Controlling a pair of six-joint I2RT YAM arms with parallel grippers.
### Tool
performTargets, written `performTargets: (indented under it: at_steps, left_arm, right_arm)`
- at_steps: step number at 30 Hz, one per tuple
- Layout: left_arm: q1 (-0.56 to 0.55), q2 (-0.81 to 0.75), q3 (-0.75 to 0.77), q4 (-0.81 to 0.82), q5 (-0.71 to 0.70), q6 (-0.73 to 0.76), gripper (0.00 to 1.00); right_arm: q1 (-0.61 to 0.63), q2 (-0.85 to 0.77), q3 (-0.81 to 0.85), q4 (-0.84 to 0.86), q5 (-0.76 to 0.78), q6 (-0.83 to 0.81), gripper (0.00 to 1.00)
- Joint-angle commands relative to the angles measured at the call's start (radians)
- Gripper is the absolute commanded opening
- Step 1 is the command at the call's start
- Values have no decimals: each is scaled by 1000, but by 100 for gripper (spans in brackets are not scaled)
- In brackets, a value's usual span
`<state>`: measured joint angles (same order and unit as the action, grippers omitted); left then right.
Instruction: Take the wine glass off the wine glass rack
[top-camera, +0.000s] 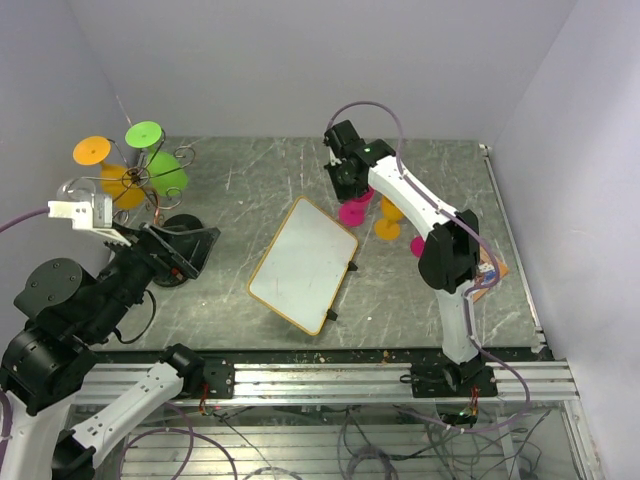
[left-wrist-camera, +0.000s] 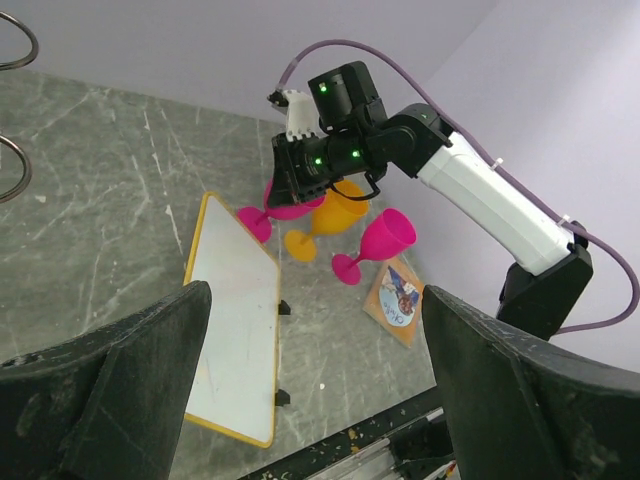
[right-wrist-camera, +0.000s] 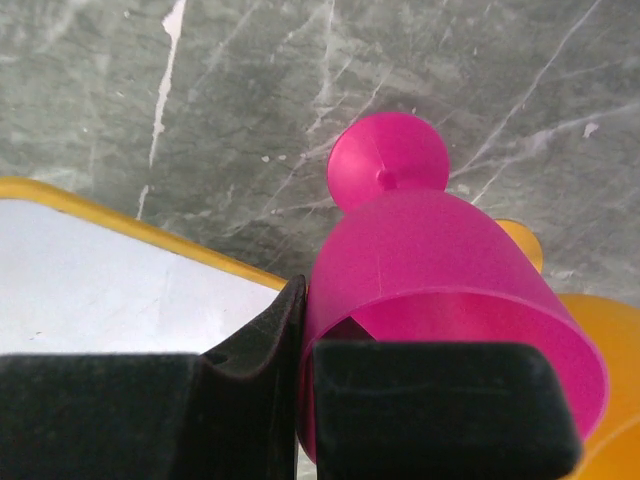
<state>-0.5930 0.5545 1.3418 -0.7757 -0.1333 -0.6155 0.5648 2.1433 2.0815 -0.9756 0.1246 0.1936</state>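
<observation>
The wine glass rack (top-camera: 135, 180), a thin wire tree on a black oval base (top-camera: 186, 222), stands at the far left. A green wine glass (top-camera: 166, 172) and an orange one (top-camera: 124, 190) hang on it. Its wire curls show at the left edge of the left wrist view (left-wrist-camera: 12, 165). My left gripper (top-camera: 185, 255) is open and empty (left-wrist-camera: 315, 380), high above the table. My right gripper (top-camera: 345, 190) is shut on the rim of a pink wine glass (right-wrist-camera: 430, 250), one finger inside the bowl. The glass tilts, with its foot (right-wrist-camera: 388, 160) low over the table.
A yellow-framed whiteboard (top-camera: 303, 264) lies mid-table, its corner beside the held glass. An orange glass (top-camera: 390, 215) and a second pink glass (top-camera: 418, 245) stand right of it. A printed card (top-camera: 492, 268) lies near the right edge. Walls close in at the back and sides.
</observation>
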Motion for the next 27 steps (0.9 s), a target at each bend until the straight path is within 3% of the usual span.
performTargets:
  at_steps: [1, 5, 11, 20, 24, 27]
  left_arm:
    - [-5, 5, 0, -16, -37, 24, 96]
    - [-5, 19, -9, -17, -39, 11, 96]
    - [-5, 41, -42, -3, -14, -24, 95]
    - [-5, 100, -37, -6, -8, -9, 100]
    - [-5, 147, -5, 8, 15, -5, 100]
    - [-5, 178, 11, 41, 16, -16, 99]
  right_arm:
    - [-2, 30, 38, -34, 17, -18, 0]
    - [-2, 48, 35, -31, 13, -24, 3]
    - [-3, 54, 28, -8, 23, -38, 19]
    - [-3, 24, 110, -44, 43, -42, 60]
    - [-2, -85, 63, -11, 21, -40, 81]
    - [-2, -209, -26, 43, -6, -30, 90]
